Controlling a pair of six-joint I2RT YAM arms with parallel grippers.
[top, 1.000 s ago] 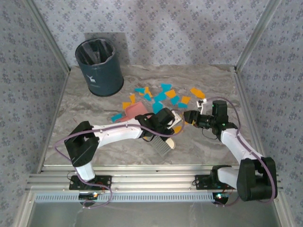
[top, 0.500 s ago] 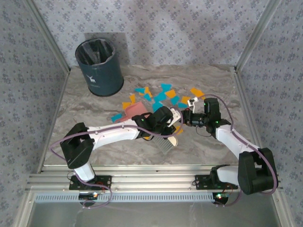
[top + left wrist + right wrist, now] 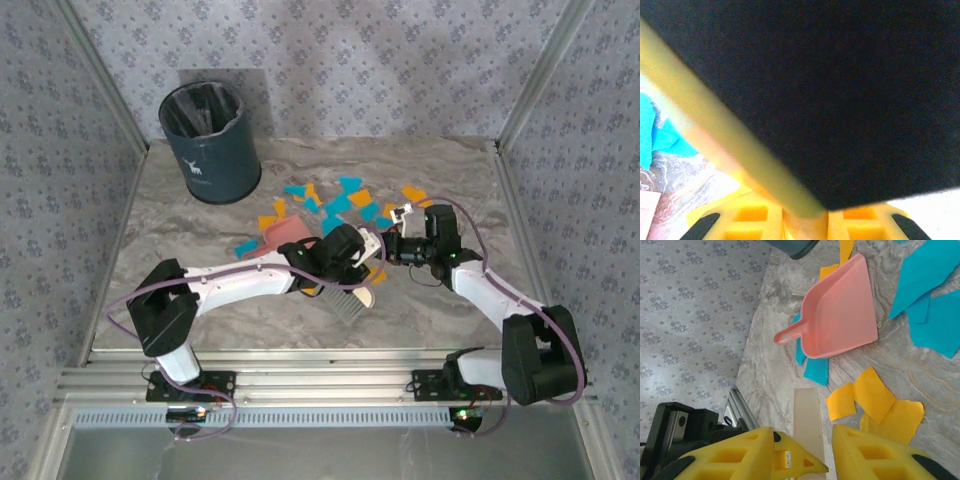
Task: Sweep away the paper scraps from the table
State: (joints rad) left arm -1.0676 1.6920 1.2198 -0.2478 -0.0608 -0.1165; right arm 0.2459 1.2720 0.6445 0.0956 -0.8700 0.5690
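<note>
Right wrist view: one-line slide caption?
Right hand straddles a cream brush handle before a pink dustpan among turquoise and orange paper scraps on the marble table.

Small paper scraps [image 3: 340, 205] (turquoise, orange) flat on the marbled table [image 3: 170, 230]

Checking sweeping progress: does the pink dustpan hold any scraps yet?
Empty. The right wrist view shows the pink dustpan bare inside; paper scraps lie on the table around it.
</note>
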